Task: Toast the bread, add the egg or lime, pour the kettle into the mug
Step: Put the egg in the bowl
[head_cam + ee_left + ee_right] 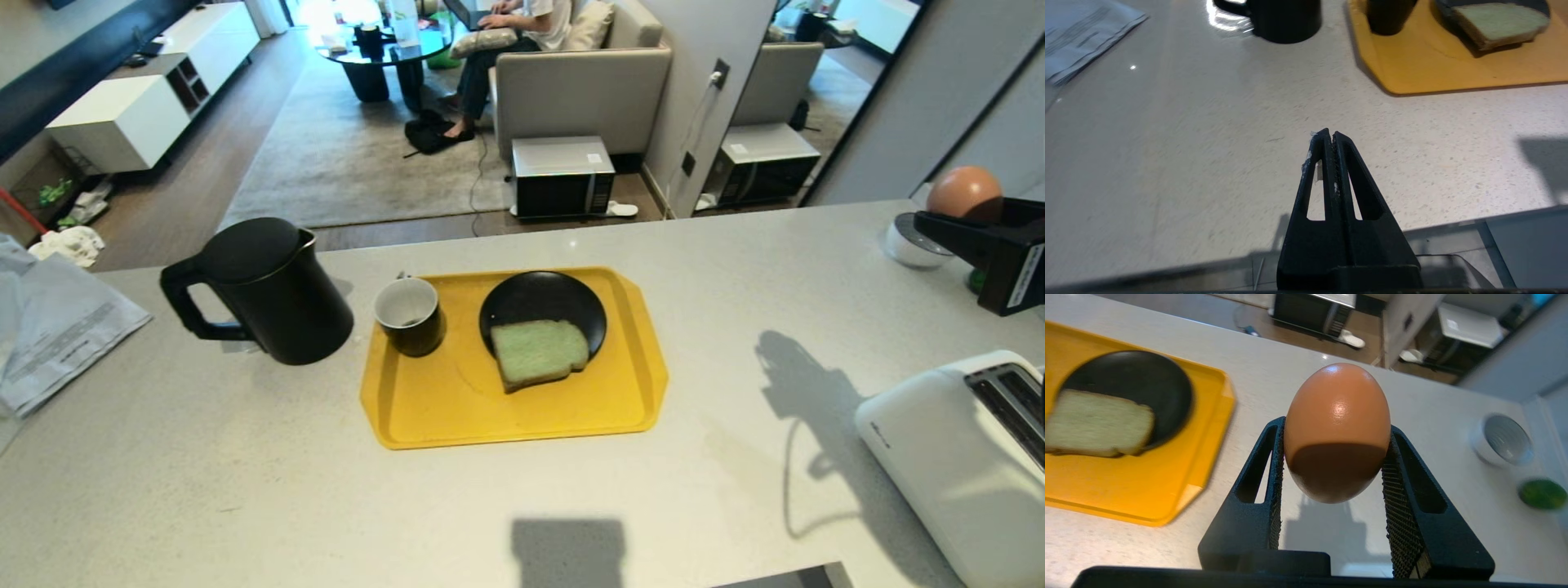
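Note:
A brown egg [1337, 430] is held between the black fingers of my right gripper [1336, 428], up above the counter at the far right of the head view, where the egg [964, 193] shows too. The pale green bread [538, 353] lies half on a black plate [540, 306] on the yellow tray [457, 408]. On the tray's left corner stands the mug [409, 315], and the black kettle [269, 290] is left of the tray. The lime [1542, 494] rests on the counter by a small bowl [1506, 439]. My left gripper [1330, 134] is shut and empty near the counter's front edge.
A white toaster [959, 457] stands at the counter's near right corner. A grey plastic bag [49, 327] lies at the left edge. Beyond the counter are a sofa with a seated person [506, 49] and a microwave [562, 175] on the floor.

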Controlling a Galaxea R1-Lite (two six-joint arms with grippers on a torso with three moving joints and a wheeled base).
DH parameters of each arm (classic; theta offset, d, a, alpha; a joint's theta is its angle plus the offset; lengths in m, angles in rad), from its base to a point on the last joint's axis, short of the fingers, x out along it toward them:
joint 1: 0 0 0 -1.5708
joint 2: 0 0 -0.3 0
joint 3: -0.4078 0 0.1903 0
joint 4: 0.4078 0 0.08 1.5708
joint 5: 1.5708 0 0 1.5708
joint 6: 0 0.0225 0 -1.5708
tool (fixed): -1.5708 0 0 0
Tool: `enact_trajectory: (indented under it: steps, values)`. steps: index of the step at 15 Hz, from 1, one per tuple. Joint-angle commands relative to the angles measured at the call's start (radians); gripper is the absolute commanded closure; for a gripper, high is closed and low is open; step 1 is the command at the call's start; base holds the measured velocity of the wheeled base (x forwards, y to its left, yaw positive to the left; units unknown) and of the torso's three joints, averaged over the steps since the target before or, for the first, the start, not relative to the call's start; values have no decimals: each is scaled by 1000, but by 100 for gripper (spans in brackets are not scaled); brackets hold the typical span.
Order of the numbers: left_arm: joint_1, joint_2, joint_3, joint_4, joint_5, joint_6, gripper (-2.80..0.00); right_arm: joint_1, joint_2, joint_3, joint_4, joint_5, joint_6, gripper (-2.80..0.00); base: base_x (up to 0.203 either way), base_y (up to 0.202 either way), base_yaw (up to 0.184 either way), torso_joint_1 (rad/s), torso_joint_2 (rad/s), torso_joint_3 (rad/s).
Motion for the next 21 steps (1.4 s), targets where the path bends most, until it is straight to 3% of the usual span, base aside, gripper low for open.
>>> enact_trajectory:
  steps: [1, 6, 11, 13, 17, 21]
  values:
    - [0, 1, 0, 0, 0, 0, 0, 3, 6, -5, -3, 0, -3, 0, 1, -8, 169, 2, 5, 3]
    - [0, 1, 0, 0, 0, 0, 0, 13, 22, -7, -3, 0, -16, 0, -1, -8, 148, 1, 1, 5]
    - [0, 1, 0, 0, 0, 0, 0, 18, 44, -16, 7, -2, -48, 0, 0, 0, 0, 0, 0, 0]
    - [0, 1, 0, 0, 0, 0, 0, 18, 44, -38, 72, -13, -60, 0, 0, 0, 0, 0, 0, 0]
    - [2, 1, 0, 0, 0, 0, 0, 18, 74, -149, 242, -19, -133, 0, 0, 0, 0, 0, 0, 0]
    - [0, 1, 0, 0, 0, 0, 0, 47, 218, -275, 275, -18, -243, 0, 0, 0, 0, 0, 0, 0]
